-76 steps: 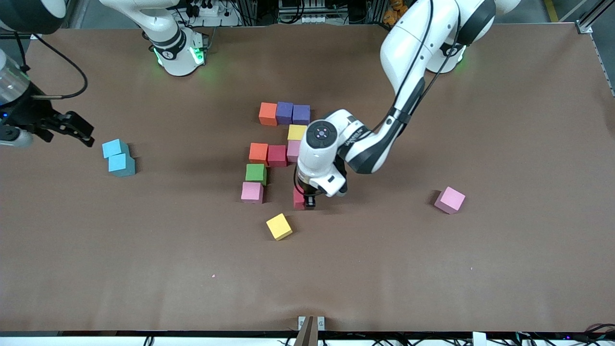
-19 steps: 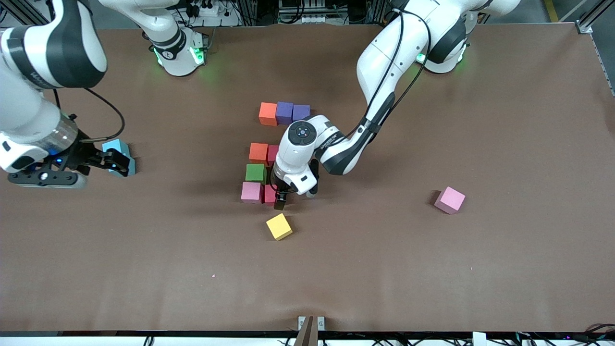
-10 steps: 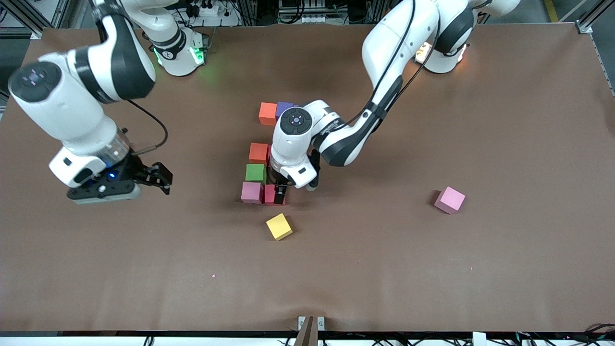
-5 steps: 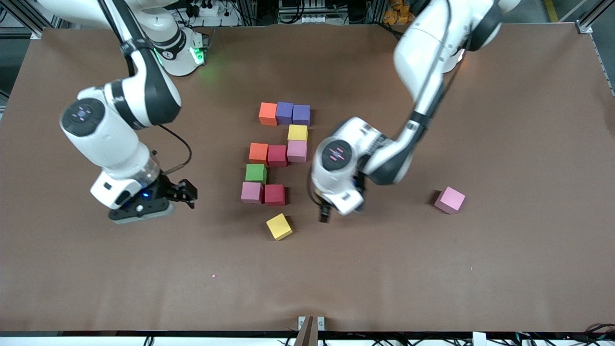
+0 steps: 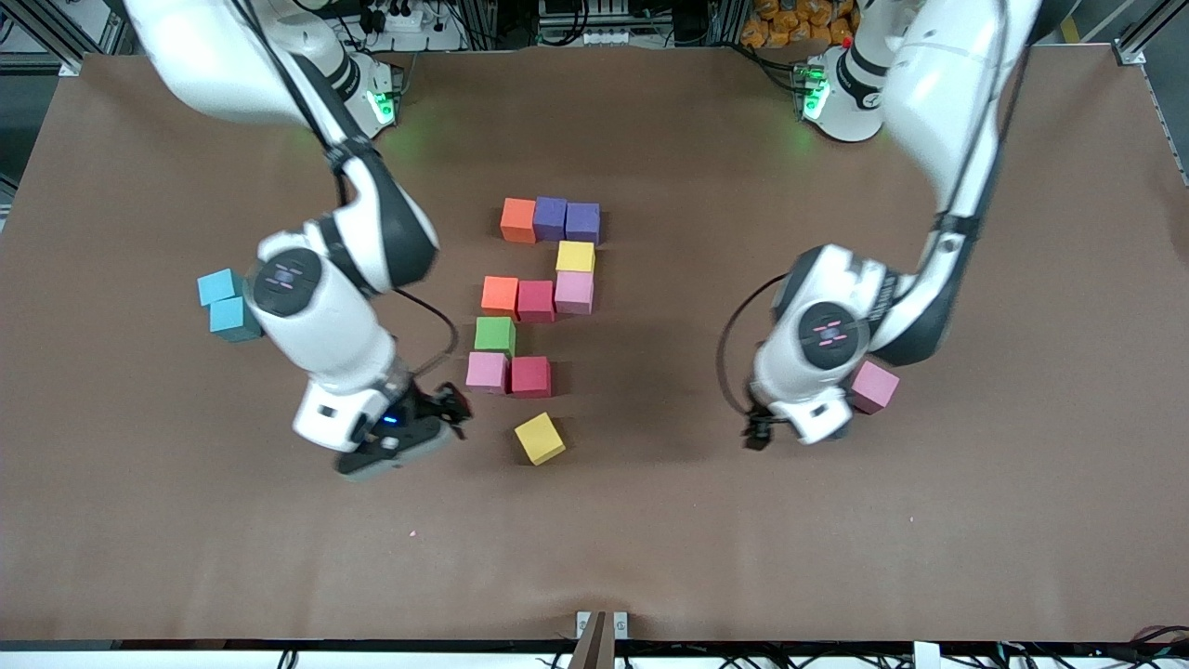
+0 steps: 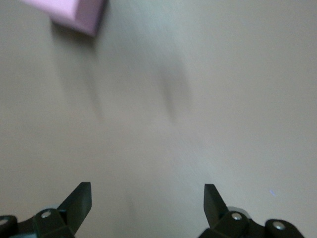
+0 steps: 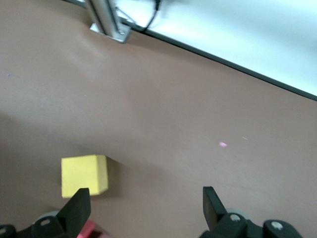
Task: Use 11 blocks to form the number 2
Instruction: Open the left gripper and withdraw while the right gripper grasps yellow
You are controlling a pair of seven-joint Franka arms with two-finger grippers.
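Observation:
The number 2 is laid out in several blocks mid-table: orange (image 5: 517,220) and two purple (image 5: 567,220) in the row nearest the robots, then yellow (image 5: 575,256), an orange, crimson (image 5: 536,301) and pink row, then green (image 5: 495,335), then pink (image 5: 487,372) with crimson (image 5: 530,376). A loose yellow block (image 5: 540,438) (image 7: 83,175) lies just nearer the camera. A loose pink block (image 5: 878,388) (image 6: 69,12) sits toward the left arm's end, partly hidden by that arm. My right gripper (image 5: 457,407) (image 7: 146,201) is open over bare table by the yellow block. My left gripper (image 5: 754,434) (image 6: 147,198) is open and empty beside the loose pink block.
Two light-blue cubes (image 5: 223,305) sit together toward the right arm's end, partly covered by the right arm. A metal bracket (image 5: 601,624) (image 7: 106,22) stands at the table's camera-side edge. Brown tabletop spreads all round the blocks.
My left gripper let go of the crimson block beside the pink one and swung off toward the loose pink block. My right arm swept from the light-blue cubes over to the loose yellow block.

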